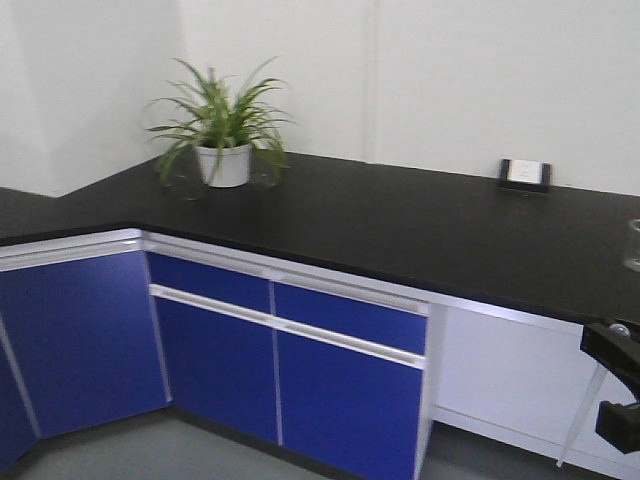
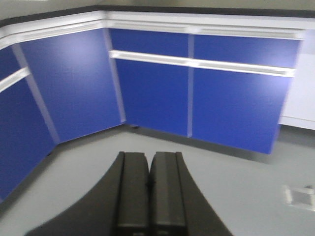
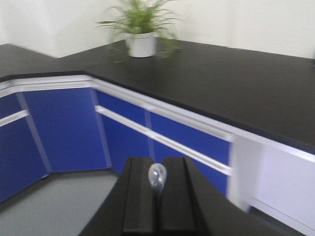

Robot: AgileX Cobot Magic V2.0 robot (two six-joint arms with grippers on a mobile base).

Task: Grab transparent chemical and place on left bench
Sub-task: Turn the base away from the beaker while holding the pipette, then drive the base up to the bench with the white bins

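My right gripper (image 3: 157, 160) is shut on the transparent chemical, a slim clear pipette whose small bulb (image 3: 157, 176) pokes up between the black fingers. In the front view this gripper (image 1: 608, 348) sits at the lower right, below the counter edge. The pipette's thin stem (image 1: 579, 420) hangs down and to the left from it. My left gripper (image 2: 149, 156) is shut with nothing in it, over grey floor and facing blue cabinet doors. The left bench is out of view.
A black L-shaped counter (image 1: 400, 220) runs along white walls over blue cabinet doors (image 1: 345, 390). A potted green plant (image 1: 222, 130) stands near its corner, a small socket box (image 1: 525, 175) at the back right. A clear glass vessel (image 1: 633, 245) shows at the right edge.
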